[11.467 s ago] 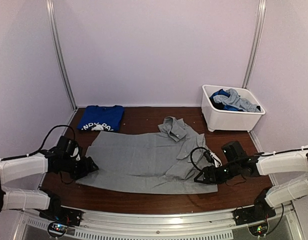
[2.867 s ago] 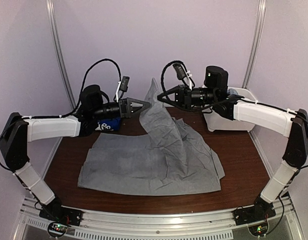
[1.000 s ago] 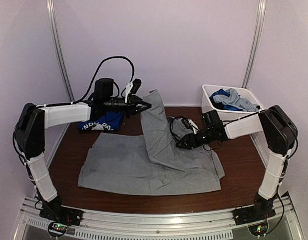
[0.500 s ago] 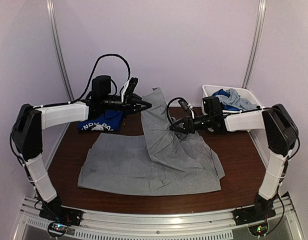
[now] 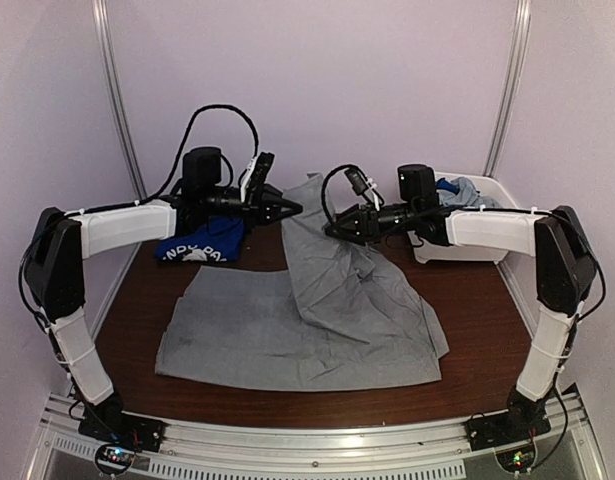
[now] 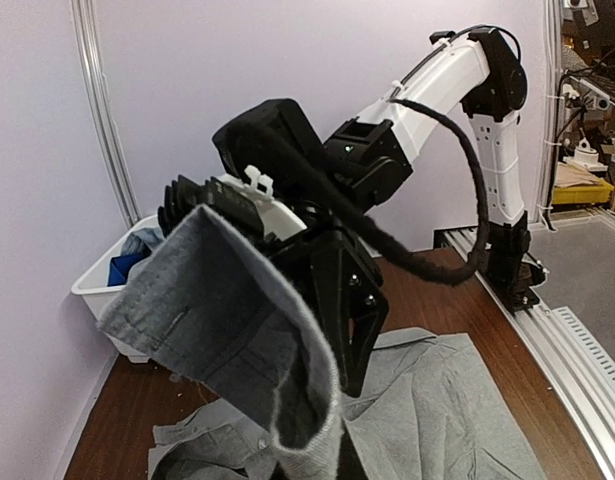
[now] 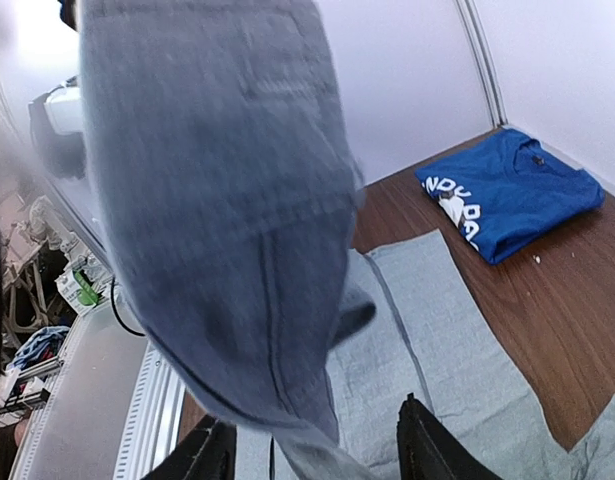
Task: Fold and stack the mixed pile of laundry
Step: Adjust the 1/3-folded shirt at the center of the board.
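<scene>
A large light-grey shirt (image 5: 317, 320) lies spread on the brown table, with one edge lifted high at the back middle. My left gripper (image 5: 287, 210) is shut on that raised edge; in the left wrist view the grey shirt (image 6: 237, 320) drapes over my fingers and hides them. My right gripper (image 5: 332, 228) hovers just right of the hanging fold, open. In the right wrist view the grey shirt (image 7: 217, 200) hangs between the wide-apart fingers of the right gripper (image 7: 315, 415). A folded royal-blue shirt (image 5: 199, 243) with white print lies at the back left.
A white bin (image 5: 467, 252) at the back right holds more blue and grey clothes (image 5: 462, 187). The right arm reaches across in front of the bin. The right gripper (image 6: 349, 370) hangs close in front of the left wrist camera. Metal rails run along the near table edge.
My right gripper has risen from the shirt on the table and moved left and up to the hanging fold. The left gripper keeps the raised edge almost still.
</scene>
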{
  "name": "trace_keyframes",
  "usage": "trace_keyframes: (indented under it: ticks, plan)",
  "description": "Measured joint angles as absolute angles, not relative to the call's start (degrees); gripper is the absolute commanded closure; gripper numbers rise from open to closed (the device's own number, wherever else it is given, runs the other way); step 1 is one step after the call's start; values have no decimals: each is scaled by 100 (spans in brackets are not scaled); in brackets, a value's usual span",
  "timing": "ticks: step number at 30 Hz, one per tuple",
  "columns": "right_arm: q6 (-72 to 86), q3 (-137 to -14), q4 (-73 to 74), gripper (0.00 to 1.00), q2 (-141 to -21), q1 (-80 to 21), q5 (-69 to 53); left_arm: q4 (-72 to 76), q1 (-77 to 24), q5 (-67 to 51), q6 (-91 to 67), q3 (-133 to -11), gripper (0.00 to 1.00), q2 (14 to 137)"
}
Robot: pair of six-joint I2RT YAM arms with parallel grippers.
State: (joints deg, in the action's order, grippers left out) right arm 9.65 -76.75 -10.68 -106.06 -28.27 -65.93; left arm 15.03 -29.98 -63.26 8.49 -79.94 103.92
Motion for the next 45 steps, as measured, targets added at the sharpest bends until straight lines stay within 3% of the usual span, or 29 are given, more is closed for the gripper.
trace_keyframes:
  ticks: [3, 7, 8, 13, 23, 32, 39, 45]
  plan:
    - [961, -8088, -937, 63, -10606, -2930, -6613, 1498, -2998, -6370, 851, -8007, 99, 10392]
    - [878, -8427, -773, 96, -10551, -3000, -6617, 1444, -2998, -6344, 854, -8029, 93, 10392]
    - [819, -8471, -727, 100, -10530, -3002, -6611, 1428, -2998, -6307, 847, -8042, 91, 10392]
    - [532, -8626, -189, 100, -10416, -3002, -6134, 1363, -2982, -5852, 694, -8176, 74, 10407]
    - [-180, -9205, 864, 100, -10580, -2668, -4307, 1562, -2814, -3037, 62, -7975, 57, 10444]
    - [-528, -10558, 1411, 100, -11802, -2600, -3782, 2010, -2954, -1833, -1028, -6191, 57, 9990]
    - [-617, -10586, 1708, 100, -12046, -2630, -3747, 2683, -4329, -1599, -1433, -5041, 64, 9861]
    - [-602, -10630, 1734, 100, -12053, -2663, -3754, 3236, -5166, -1669, -1662, -5194, 67, 10414]
